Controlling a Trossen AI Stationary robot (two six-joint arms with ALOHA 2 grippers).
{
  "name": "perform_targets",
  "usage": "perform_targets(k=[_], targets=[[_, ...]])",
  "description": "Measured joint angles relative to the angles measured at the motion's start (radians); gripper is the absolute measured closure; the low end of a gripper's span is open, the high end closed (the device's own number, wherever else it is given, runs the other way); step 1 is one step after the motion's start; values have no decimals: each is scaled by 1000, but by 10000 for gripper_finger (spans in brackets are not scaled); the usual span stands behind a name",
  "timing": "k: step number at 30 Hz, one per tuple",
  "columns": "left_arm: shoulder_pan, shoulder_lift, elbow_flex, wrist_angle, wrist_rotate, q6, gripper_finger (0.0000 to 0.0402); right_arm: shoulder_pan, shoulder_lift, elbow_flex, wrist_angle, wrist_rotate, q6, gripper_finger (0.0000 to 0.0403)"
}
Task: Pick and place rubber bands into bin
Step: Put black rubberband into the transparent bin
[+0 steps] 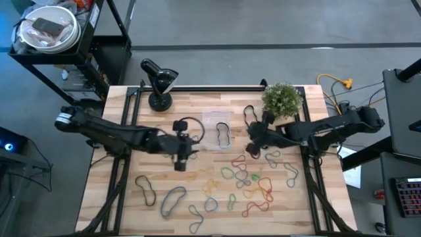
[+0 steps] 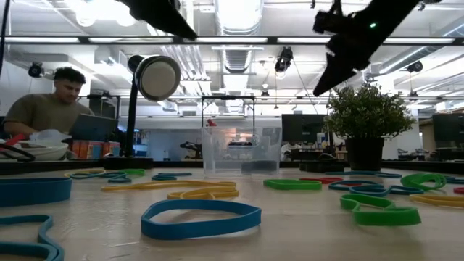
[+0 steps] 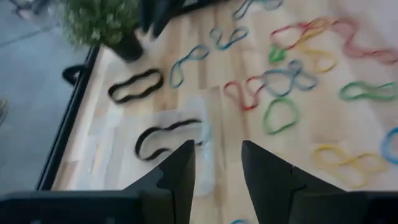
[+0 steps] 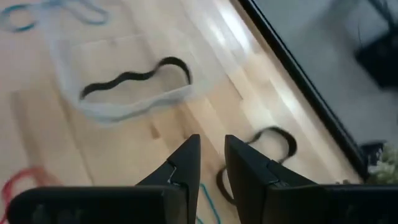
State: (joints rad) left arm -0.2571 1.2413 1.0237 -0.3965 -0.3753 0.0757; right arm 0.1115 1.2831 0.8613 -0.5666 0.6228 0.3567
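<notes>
Both pairs of jaws stand empty: the left gripper [image 3: 216, 171] has its fingers spread with a clear gap, and the right gripper [image 4: 211, 163] has its fingers drawn close with only a narrow slit between them. In the high view the left gripper [image 1: 181, 157] sits left of centre over the wooden table [image 1: 118, 178], and the right gripper [image 1: 253, 145] sits right of centre, below the potted plant [image 1: 283, 99].

The bin [image 1: 216, 133] lies between the two grippers, near the middle of the frame, and holds one black rubber band [image 1: 223, 133]. The right wrist view shows that band [image 4: 134, 78] lying wavy inside the clear tub [image 4: 124, 106]; the left wrist view shows it [image 3: 165, 138] too.

The remaining rubber bands [image 1: 250, 181] are scattered across the lower half of the table, mostly lower right of centre, in green, red, yellow and blue, with grey and black ones toward the lower left. Another black band [image 1: 250, 113] lies beside the plant. A black desk lamp [image 1: 158, 82] stands at the upper left of the table.

In the low view a blue band [image 2: 201, 217] lies in the foreground, and a person [image 2: 51, 109] sits at the left behind the table.
</notes>
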Motion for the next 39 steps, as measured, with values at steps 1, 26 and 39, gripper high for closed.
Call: perform_targets(k=[1,26,39], targets=[[-14,-17,-10,-4,0,-10,285,-20,16,18,-13,-17,21,335],[-77,-82,-88,-10,-7,-66,285,-190,466,324,-415,-109,150,313],[-78,-115,-91,-8,-7,-71,285,-189,464,223,-414,-241,-271,277]])
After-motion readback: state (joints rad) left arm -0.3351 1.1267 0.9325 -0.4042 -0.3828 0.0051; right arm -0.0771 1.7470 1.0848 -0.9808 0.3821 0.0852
